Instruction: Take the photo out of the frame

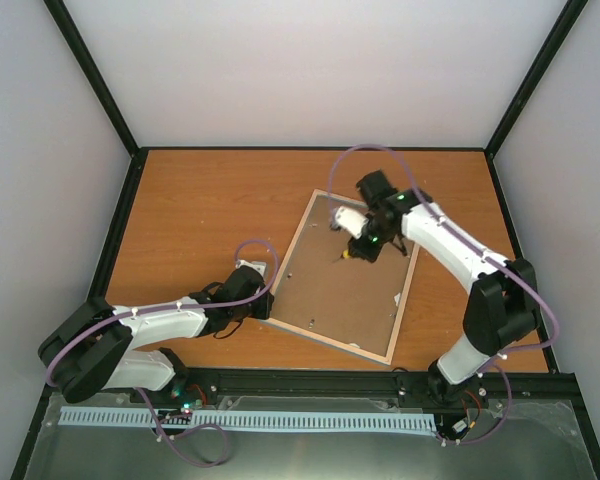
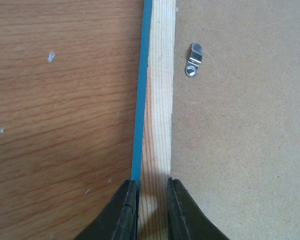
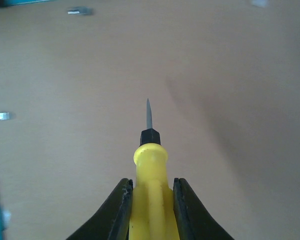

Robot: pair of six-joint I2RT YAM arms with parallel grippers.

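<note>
Clips of bright metal [image 2: 193, 60] were my step, I judged: left claw [image 2: 152, 200] pinched the blue-fronted wooden frame [image 2: 157, 100], right claw [image 3: 150, 187] pinched the yellow-handled screwdriver [image 3: 150, 160], next needing tip-to-clip alignment.

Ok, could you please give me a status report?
Left gripper shut on frame edge. Right gripper shut on screwdriver, tip over backing board. Frame face down, board in, photo out of sight.
</note>
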